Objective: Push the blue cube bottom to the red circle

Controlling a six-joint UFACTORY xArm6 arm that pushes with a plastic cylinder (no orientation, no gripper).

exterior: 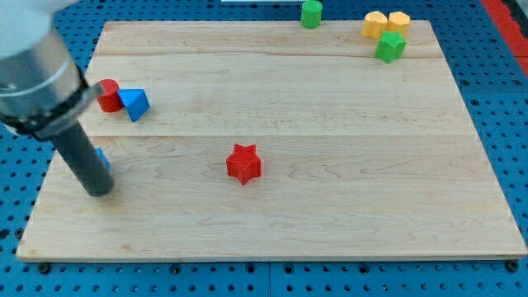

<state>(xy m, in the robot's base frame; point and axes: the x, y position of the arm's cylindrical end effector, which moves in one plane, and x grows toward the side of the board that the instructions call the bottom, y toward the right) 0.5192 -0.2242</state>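
The red circle [108,95] stands near the board's left edge, with a blue triangular block [134,104] touching its right side. The blue cube [103,157] lies below them and is mostly hidden behind my dark rod; only a sliver shows on the rod's right. My tip [100,190] rests on the board just below and left of the blue cube, right against it.
A red star [243,163] lies near the board's middle. A green cylinder [311,13] sits at the top edge. Two yellow blocks [385,24] and a green block [390,46] cluster at the top right. The wooden board [330,214] lies on a blue pegboard.
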